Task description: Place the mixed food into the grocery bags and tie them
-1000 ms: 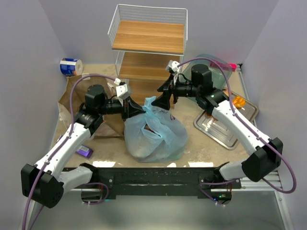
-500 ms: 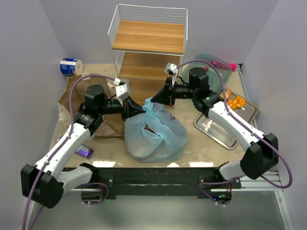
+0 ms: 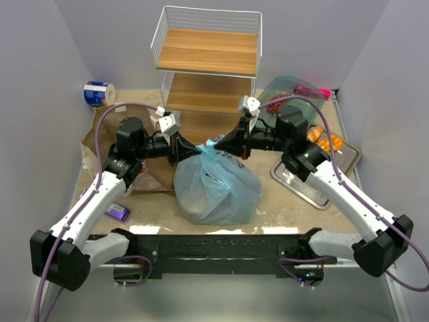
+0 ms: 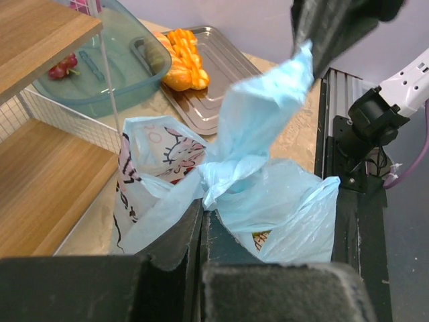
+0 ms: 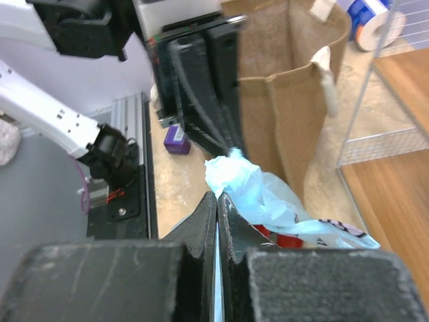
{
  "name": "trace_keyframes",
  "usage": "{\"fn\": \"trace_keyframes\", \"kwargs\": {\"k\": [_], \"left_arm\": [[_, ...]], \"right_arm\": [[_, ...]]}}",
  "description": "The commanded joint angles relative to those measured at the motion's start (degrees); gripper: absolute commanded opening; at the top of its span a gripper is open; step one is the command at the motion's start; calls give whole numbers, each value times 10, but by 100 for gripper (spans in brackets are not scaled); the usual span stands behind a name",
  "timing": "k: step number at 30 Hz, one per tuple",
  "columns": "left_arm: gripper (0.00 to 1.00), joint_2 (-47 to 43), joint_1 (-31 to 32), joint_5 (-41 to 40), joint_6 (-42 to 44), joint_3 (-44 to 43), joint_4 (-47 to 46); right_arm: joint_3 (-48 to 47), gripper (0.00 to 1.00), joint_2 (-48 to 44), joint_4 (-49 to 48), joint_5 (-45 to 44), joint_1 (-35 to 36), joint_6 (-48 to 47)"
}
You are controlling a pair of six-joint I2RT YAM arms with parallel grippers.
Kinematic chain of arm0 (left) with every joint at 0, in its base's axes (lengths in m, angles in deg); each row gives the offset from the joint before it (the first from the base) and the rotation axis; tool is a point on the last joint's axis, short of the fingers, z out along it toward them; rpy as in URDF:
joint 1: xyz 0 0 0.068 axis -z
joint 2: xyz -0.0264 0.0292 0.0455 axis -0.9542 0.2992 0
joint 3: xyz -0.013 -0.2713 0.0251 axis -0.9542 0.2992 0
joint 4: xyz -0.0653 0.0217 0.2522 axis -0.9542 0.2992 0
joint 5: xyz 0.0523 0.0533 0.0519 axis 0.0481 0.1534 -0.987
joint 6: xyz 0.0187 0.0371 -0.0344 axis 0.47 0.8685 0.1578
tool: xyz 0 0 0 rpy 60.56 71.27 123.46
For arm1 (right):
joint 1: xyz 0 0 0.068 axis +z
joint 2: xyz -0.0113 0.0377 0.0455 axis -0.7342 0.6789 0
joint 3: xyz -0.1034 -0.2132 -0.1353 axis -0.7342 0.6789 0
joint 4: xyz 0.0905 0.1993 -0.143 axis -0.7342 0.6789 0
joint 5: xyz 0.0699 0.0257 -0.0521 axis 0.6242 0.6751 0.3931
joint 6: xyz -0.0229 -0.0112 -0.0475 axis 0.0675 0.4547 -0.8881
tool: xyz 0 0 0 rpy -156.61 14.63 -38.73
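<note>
wire shelf [image 3: 208, 50], teal dish [image 3: 285, 87], tray [image 3: 301, 184], purple bar [image 3: 118, 212]

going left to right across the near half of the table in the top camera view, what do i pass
small purple bar → light-blue plastic bag → metal tray. The brown paper bag overlaps the bar's span, so it is left out.

The light-blue plastic bag [image 3: 218, 191] is sitting bulging beneath both claws, its handles stretching taut between the left claw [image 3: 192, 151] and right claw [image 3: 222, 144]. The brown paper bag [image 3: 100, 144] is standing upright just left of the left claw.
</note>
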Motion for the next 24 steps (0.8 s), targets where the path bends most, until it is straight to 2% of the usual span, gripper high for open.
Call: {"fn": "trace_keyframes", "kwargs": {"k": [1, 4, 8, 16, 24], "left_arm": [[0, 10, -5, 11, -29, 9, -32], [0, 6, -5, 11, -37, 13, -45], [0, 2, -5, -25, -39, 13, -36], [0, 19, -5, -6, -63, 16, -53], [0, 19, -5, -8, -73, 19, -62]], "right_arm": [[-5, 0, 7, 55, -67, 48, -53], [-1, 0, 20, 83, -76, 67, -62], [29, 0, 5, 66, -76, 79, -55], [48, 1, 26, 99, -119, 130, -80], [43, 0, 60, 132, -270, 186, -108]]}}
